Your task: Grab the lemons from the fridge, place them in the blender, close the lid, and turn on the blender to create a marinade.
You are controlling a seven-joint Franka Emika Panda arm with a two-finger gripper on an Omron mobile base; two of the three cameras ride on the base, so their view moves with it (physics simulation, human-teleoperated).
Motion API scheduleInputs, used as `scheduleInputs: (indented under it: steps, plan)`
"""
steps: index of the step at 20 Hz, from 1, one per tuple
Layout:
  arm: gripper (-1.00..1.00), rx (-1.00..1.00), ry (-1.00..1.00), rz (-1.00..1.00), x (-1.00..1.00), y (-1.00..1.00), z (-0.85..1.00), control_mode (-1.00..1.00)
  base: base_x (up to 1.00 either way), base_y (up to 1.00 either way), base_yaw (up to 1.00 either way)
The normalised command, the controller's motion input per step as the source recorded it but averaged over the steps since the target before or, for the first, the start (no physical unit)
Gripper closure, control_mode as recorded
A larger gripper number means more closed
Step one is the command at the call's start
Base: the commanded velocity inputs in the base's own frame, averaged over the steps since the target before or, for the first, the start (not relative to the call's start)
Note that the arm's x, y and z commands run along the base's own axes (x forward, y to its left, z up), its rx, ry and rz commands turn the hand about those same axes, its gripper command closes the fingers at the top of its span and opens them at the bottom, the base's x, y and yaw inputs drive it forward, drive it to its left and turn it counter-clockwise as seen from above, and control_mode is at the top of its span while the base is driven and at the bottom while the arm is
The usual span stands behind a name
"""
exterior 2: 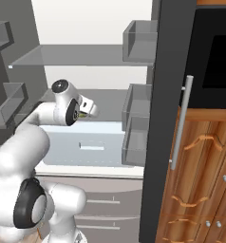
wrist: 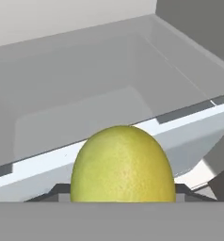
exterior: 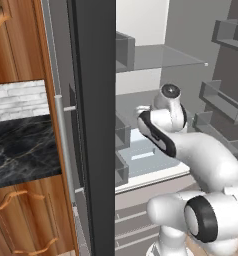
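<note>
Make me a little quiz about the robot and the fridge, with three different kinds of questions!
1. True or false: the fridge door is closed.
2. What sits between the gripper's fingers in the hand view? A) lemon B) lid C) knob
3. Fill in: the fridge's long handle is coloured ____.

Key: 1 false, the door stands open and the shelves show. 2 A. 3 silver.
</note>
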Motion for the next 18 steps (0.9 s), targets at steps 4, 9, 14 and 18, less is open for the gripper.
scheduleInputs:
  steps: [4, 9, 14, 18]
  plan:
    - [1.00, 0.00, 0.00, 0.04, -1.00, 0.00, 0.88, -1.00, 0.00, 0.00, 0.00]
    - [1.00, 0.00, 0.05, 0.04, -1.00, 0.00, 0.67, -1.00, 0.00, 0.00, 0.00]
    - [1.00, -0.01, 0.17, 0.02, -1.00, 0.00, 0.19, -1.00, 0.00, 0.00, 0.00]
    - [1.00, -0.05, 0.06, 0.08, -1.00, 0.04, 0.00, -1.00, 0.00, 0.00, 0.00]
